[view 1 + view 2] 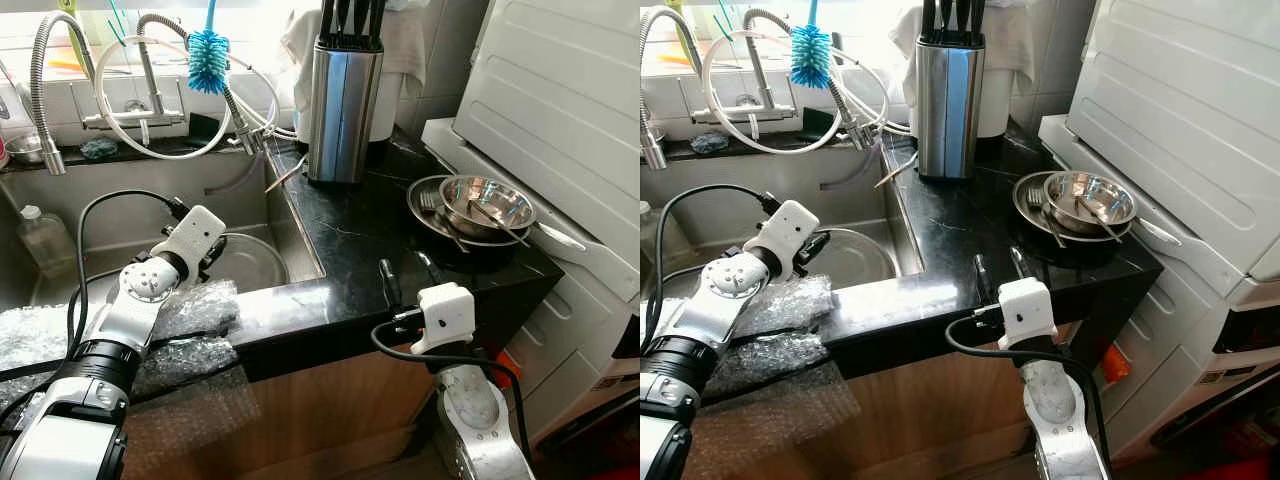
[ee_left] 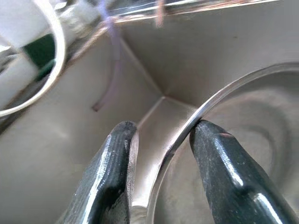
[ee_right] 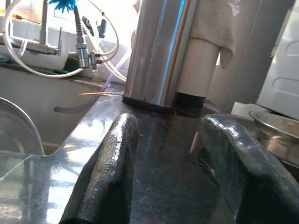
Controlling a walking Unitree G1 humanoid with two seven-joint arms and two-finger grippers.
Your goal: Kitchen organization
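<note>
A steel bowl [image 1: 250, 262] lies in the sink [image 1: 150, 200]. My left gripper [image 2: 163, 135] reaches down into the sink and stands open astride the bowl's rim [image 2: 210, 103], one finger inside and one outside. The rim touches the inner finger. On the black counter [image 1: 350, 230] at the right, a stack of steel plates and a bowl [image 1: 487, 205] holds a fork and a spoon. My right gripper [image 1: 408, 272] hovers open over the counter's front edge, with nothing between its fingers [image 3: 110, 163].
A steel knife block [image 1: 343, 95] stands at the back of the counter. Faucet hoses [image 1: 150, 80] and a blue brush [image 1: 208, 47] hang over the sink. Bubble wrap [image 1: 190, 320] covers the sink's front edge. A plastic bottle [image 1: 40, 240] stands at the left. A white appliance [image 1: 560, 100] borders the right.
</note>
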